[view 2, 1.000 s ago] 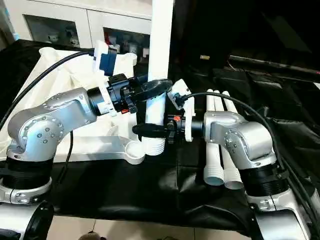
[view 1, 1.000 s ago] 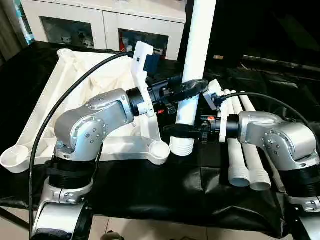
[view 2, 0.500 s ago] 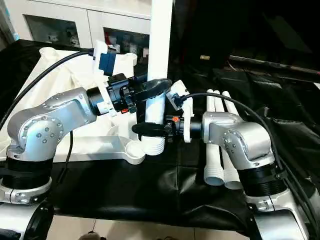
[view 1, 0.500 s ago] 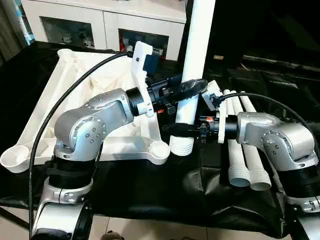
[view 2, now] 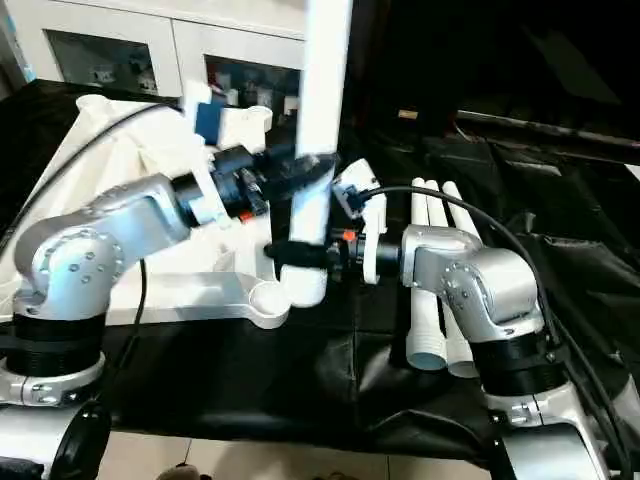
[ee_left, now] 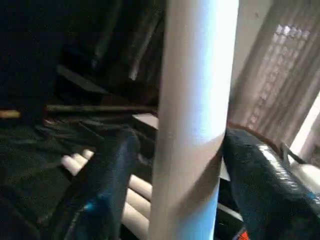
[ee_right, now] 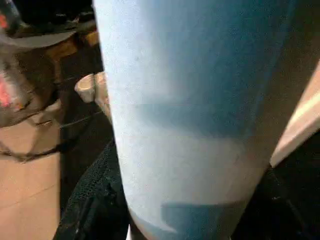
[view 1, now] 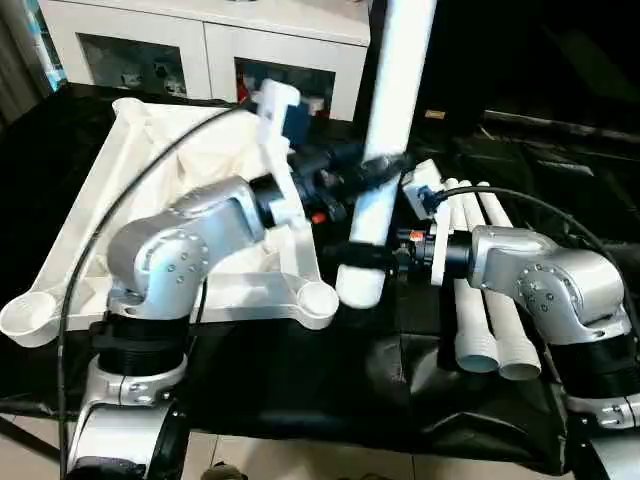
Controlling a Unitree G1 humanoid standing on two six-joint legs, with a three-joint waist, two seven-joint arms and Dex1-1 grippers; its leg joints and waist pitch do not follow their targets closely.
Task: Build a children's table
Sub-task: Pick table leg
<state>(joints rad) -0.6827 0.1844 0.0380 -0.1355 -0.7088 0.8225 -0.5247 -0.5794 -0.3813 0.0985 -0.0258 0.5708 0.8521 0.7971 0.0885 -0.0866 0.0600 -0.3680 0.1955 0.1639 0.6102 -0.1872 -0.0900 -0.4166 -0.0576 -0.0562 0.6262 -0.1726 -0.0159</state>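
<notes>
The upright leg [view 1: 392, 120] was smooth, faintly glossy white plastic, as was the ribbed table top [view 1: 150, 180]. The surface [view 1: 300, 390] wore creased matt black cloth. Both forearms [view 1: 190, 240] were brushed silver metal; the cabinet [view 1: 200, 40] had glass doors

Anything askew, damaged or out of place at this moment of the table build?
Nothing looks damaged or spilled. The table top lies underside up on the black cloth. The right tool holds one white leg roughly upright, its wide end just right of the near corner socket, not in it. Spare legs lie side by side at right.
</notes>
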